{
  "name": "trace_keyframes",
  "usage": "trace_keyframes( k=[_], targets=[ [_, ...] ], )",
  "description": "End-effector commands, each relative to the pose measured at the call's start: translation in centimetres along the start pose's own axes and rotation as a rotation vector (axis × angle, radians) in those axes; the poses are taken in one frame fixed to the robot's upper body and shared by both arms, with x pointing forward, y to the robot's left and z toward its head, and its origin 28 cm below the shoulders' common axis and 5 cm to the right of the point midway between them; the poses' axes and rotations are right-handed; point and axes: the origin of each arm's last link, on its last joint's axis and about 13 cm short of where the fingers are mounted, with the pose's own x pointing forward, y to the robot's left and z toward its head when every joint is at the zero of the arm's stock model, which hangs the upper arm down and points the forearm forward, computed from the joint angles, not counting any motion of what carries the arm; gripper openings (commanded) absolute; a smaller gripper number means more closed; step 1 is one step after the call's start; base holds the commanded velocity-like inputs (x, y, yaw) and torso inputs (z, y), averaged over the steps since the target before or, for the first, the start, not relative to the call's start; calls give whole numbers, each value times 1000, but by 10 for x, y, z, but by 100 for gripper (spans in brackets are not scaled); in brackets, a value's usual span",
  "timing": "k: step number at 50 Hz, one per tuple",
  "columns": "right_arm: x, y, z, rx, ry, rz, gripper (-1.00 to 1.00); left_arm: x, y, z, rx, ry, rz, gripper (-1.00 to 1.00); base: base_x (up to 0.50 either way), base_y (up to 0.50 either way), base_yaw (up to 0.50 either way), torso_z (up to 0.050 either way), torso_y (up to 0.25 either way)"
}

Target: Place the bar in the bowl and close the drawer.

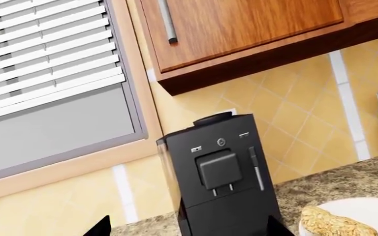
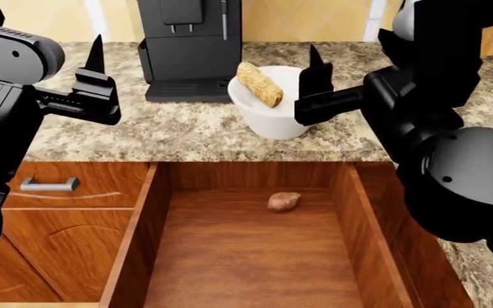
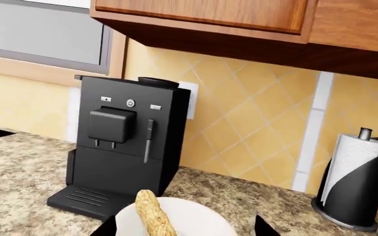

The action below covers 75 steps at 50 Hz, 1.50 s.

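At the left edge of the head view, the left gripper (image 2: 92, 77) is hovering above the granite surface (image 2: 169, 131), its fingers (image 2: 95, 54) spread apart and grasping nothing. Below it, under the surface's front edge, a narrow drawer front with a short silver handle (image 2: 49, 185) is sitting shut. Further along, a black coffee machine (image 2: 188, 45) is standing at the back edge of the surface against the yellow tiled wall (image 3: 255, 123).

Just beside the machine, the bowl (image 2: 272, 115) is sitting on the surface near its front edge, and the bar (image 2: 259, 83) is lying inside it, tilted, with one end leaning over the rim toward the machine. Below the bowl, the drawer (image 2: 144, 224) is standing pulled wide open, with a small reddish-brown lump (image 2: 284, 201) lying near its back wall.

Next, the right gripper (image 2: 315, 83) is hovering close beside the bowl, its fingers (image 2: 317, 67) released and holding nothing; the right wrist view is showing the bowl between the two tips. Toward the back right corner, a paper towel roll (image 3: 353, 182) is standing upright in a black holder.
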Motion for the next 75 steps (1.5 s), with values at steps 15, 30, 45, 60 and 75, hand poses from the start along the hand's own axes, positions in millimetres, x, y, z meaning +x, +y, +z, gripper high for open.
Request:
trace_keyframes(
  k=[15, 30, 45, 60, 75],
  targets=[
    [-8, 1, 6, -2, -25, 13, 100, -2, 2, 1, 2, -5, 7, 100, -240, 172, 0, 0, 0],
    [-11, -1, 6, 21, -82, 34, 100, -3, 1, -1, 0, -1, 5, 100, -57, 500, 0, 0, 0],
    [-10, -1, 7, 22, -91, 34, 100, -2, 0, -3, 1, 1, 5, 100, 7, 500, 0, 0, 0],
    [-11, -1, 7, 26, -95, 33, 100, -1, -1, -3, 4, 2, 3, 100, 8, 500, 0, 0, 0],
    [-10, 0, 6, 27, -100, 42, 100, -2, -1, -2, 6, 0, 0, 100, 111, 488, 0, 0, 0]
  ],
)
